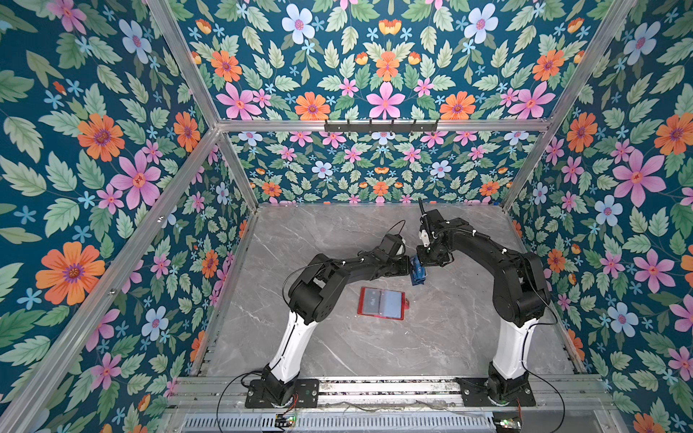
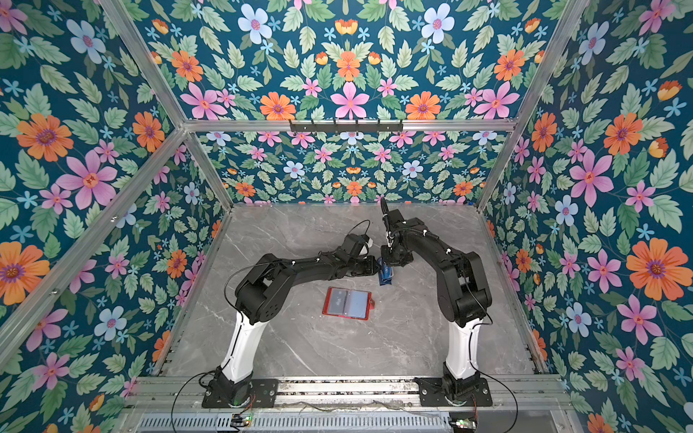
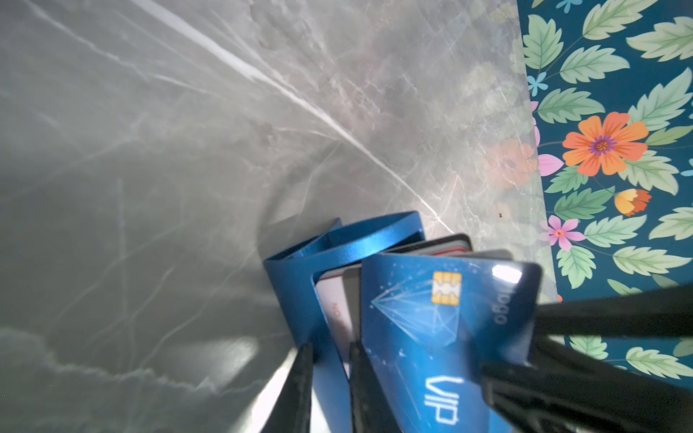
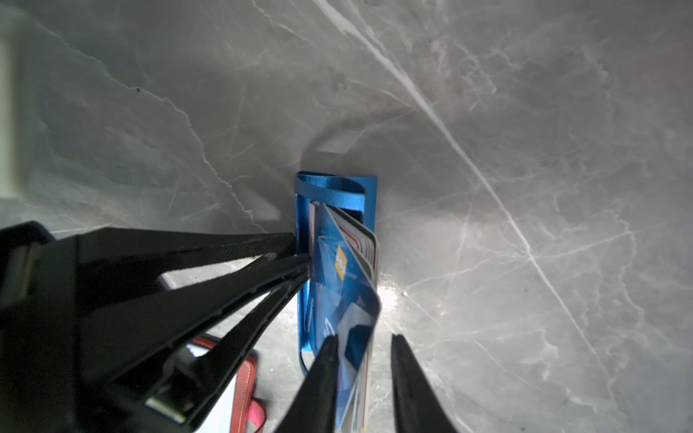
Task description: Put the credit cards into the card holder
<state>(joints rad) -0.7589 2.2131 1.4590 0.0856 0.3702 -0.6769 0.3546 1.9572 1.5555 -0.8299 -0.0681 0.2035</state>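
The worktop (image 1: 337, 356) carries the card holder (image 1: 381, 303), lying open and flat on the near side of both grippers, toward the arm bases and well apart from them. Whether a sleeve already holds a card is too small to tell. Between the grippers stands the blue stand (image 3: 375, 240), and the left gripper's jaws are around its side wall, not yet closed on it. The credit cards (image 4: 360, 243) stand fanned inside it. The right gripper (image 4: 364, 337) has its jaws apart, straddling the front blue VIP card (image 3: 412, 330), with the edges of those behind it also between the jaws. Closing here could pinch several cards at once, or bow the slick front one so it springs free — and an off-axis pull could drag the stand out of the left gripper's jaws.
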